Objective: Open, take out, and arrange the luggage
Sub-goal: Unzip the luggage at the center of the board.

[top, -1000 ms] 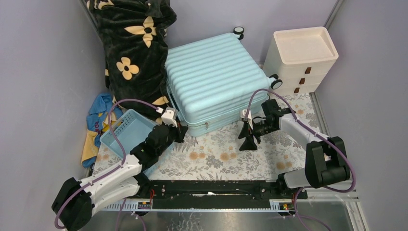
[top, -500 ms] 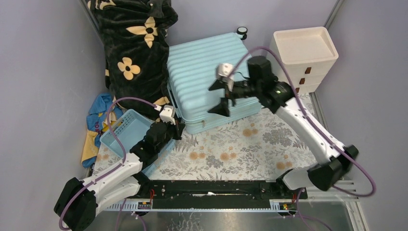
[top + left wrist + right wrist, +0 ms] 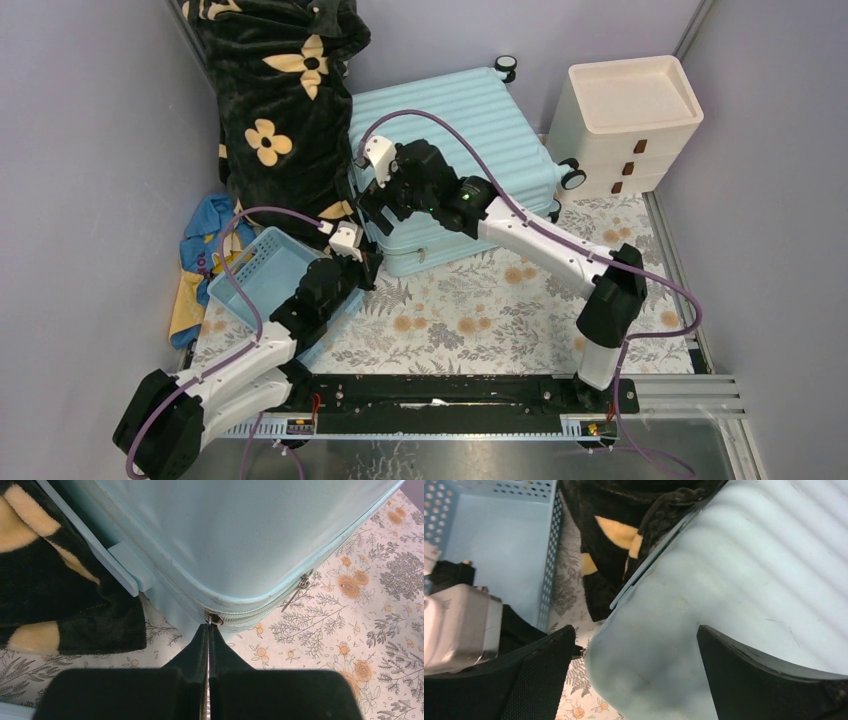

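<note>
The right hand (image 3: 380,210) hung over the near-left corner of the luggage (image 3: 480,120) (lid down); the left hand (image 3: 372,268) lay just beside that corner.

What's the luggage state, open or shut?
Shut. The luggage has both shells together; its zipper runs closed around the near corner, left gripper shut at the slider.

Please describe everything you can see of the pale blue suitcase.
The luggage is a pale aqua hard shell, apparently plastic, with a ribbed top and small black-and-white wheels. It lies flat, lid down, at the back of the floral mat. A dark flowered blanket leans against one side. The left gripper, fingers shut, pinches a zipper pull at its near corner. The open right gripper hovers above that corner.
</note>
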`<action>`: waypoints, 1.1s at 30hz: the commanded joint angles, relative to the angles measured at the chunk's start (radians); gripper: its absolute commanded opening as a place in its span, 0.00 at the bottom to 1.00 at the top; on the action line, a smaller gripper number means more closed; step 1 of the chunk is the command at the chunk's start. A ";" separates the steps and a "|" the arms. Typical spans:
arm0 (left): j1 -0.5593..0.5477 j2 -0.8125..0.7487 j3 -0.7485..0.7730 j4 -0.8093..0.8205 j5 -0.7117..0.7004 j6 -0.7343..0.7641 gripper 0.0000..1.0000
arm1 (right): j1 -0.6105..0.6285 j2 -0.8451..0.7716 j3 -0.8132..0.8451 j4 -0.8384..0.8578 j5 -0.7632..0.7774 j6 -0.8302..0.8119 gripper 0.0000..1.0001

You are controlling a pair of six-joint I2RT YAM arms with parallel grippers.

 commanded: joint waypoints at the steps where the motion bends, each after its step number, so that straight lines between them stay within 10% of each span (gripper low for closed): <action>1: 0.022 -0.028 -0.012 0.116 -0.078 0.060 0.00 | 0.023 -0.033 -0.055 0.042 0.225 0.021 0.99; 33: 0.168 0.229 0.246 -0.115 -0.219 0.169 0.00 | -0.114 -0.136 -0.275 -0.022 0.069 0.040 0.88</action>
